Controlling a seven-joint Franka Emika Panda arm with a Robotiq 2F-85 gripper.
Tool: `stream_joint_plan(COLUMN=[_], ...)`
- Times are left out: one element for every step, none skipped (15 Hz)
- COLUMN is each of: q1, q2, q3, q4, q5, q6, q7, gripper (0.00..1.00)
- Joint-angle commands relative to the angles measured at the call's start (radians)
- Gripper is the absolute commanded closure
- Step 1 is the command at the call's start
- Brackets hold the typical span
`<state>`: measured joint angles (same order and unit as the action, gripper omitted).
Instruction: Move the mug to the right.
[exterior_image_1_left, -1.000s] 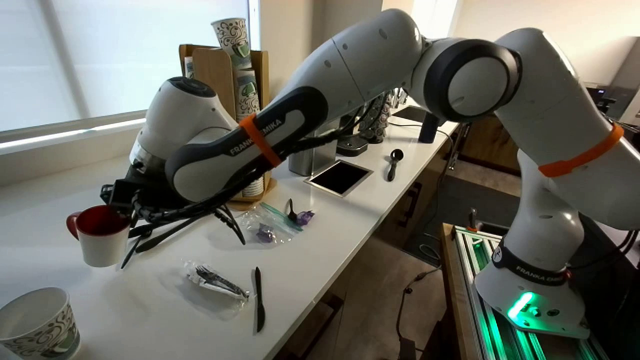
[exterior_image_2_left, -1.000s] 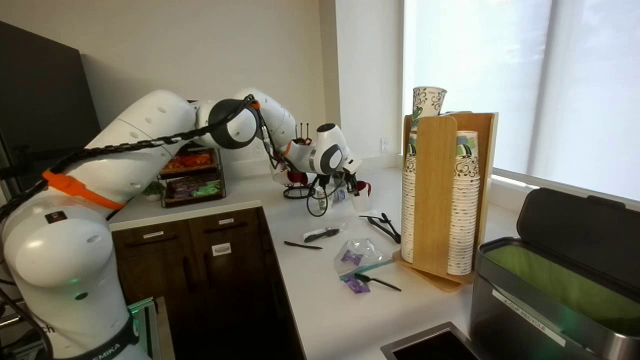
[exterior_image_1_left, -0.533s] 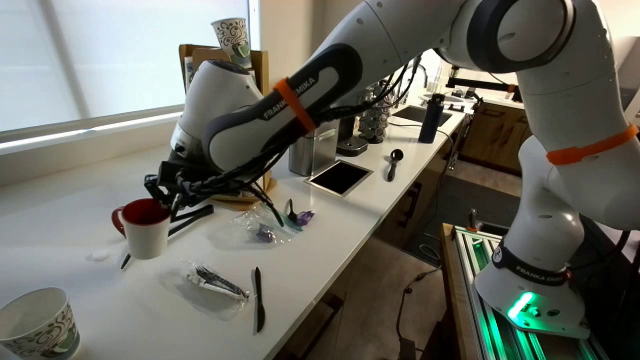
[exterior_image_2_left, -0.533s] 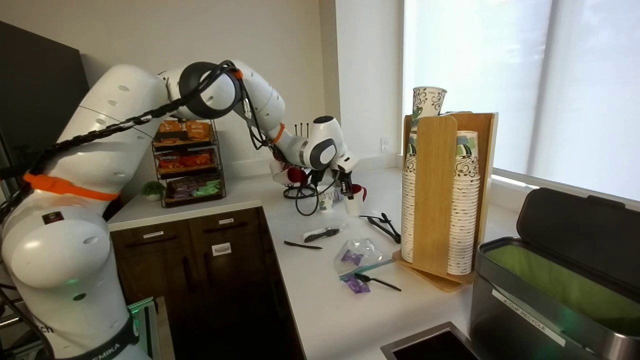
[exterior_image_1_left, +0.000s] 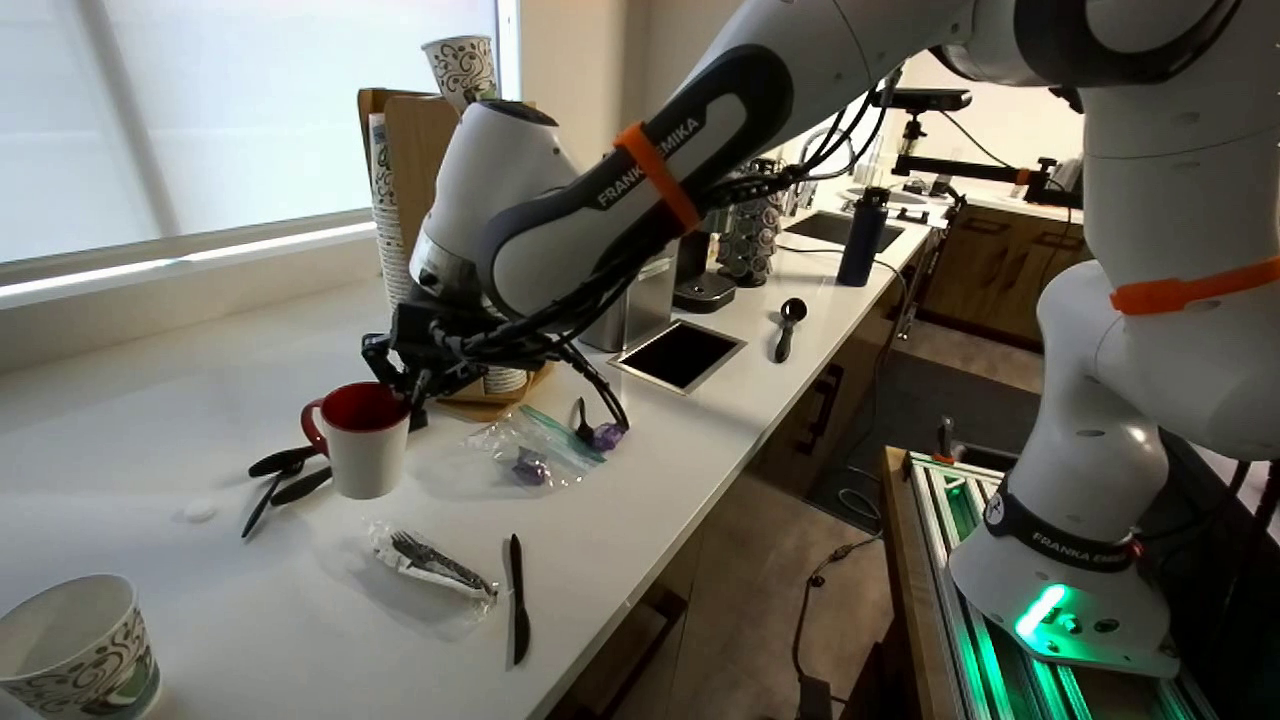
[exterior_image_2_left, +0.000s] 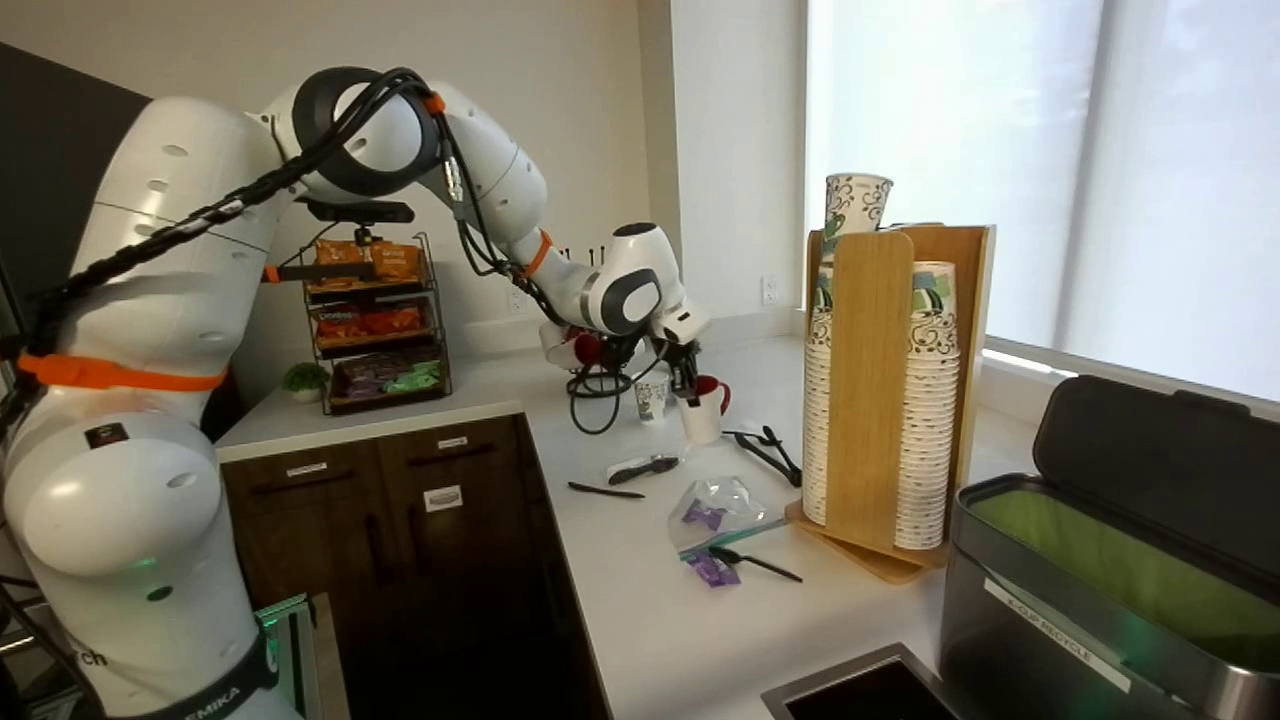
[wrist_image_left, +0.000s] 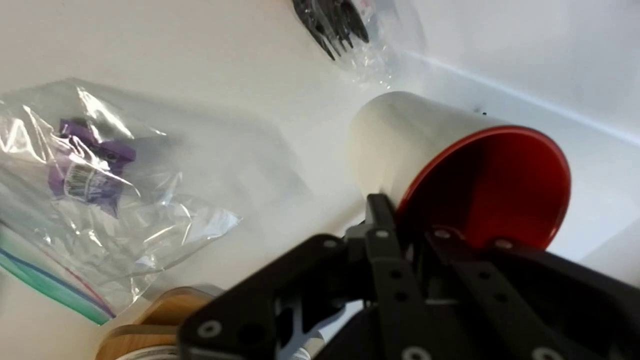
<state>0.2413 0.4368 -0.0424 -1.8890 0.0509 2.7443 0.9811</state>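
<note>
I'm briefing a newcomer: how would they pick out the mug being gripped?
On the long white counter, follow the robot arm to its black gripper. Pinched there is the mug, white outside, red inside, red-handled. Its neighbouring cup is swirl-patterned, and the similar red-lined mug farther back is not gripped.

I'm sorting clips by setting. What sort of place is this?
Probably an office break room or shared kitchenette: in an exterior view there's a bin marked for K-cup recycling, a wooden holder of stacked paper cups and a snack rack.
</note>
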Motion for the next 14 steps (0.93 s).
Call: stream_joint_plan(q1=[0.024, 0.024, 0.025, 0.018, 0.017, 0.016, 0.009, 0.003, -0.007, -0.015, -0.021, -0.021, -0.021, -0.017], q2=[-0.001, 0.001, 0.007, 0.013, 0.016, 0.016, 0.012, 0.008, -0.003, -0.011, -0.018, -0.028, -0.036, -0.039], q3=[-0.04, -0.047, -0.055, -0.053, -0.056, -0.058, -0.053, -0.046, -0.033, -0.022, -0.013, -0.012, -0.013, -0.019], q4=[-0.017, -0.026, -0.029, -0.032, -0.035, -0.039, -0.045, -0.053, -0.064, -0.071, -0.08, -0.095, -0.106, -0.114], q5=[-0.032, -0.035, -0.036, -0.026, -0.024, -0.021, -0.012, -0.004, 0.007, 0.015, 0.023, 0.024, 0.023, 0.017], q6=[0.0, 0.007, 0.014, 0.015, 0.016, 0.016, 0.016, 0.018, 0.013, 0.002, 0.002, 0.004, 0.0, -0.006], q7=[0.04, 0.044, 0.048, 0.042, 0.043, 0.042, 0.033, 0.026, 0.007, -0.007, -0.018, -0.018, -0.017, -0.006], gripper=[0.98, 0.98, 0.98, 0.98, 0.98, 0.98, 0.98, 0.98, 0.98, 0.98, 0.98, 0.98, 0.98, 0.98])
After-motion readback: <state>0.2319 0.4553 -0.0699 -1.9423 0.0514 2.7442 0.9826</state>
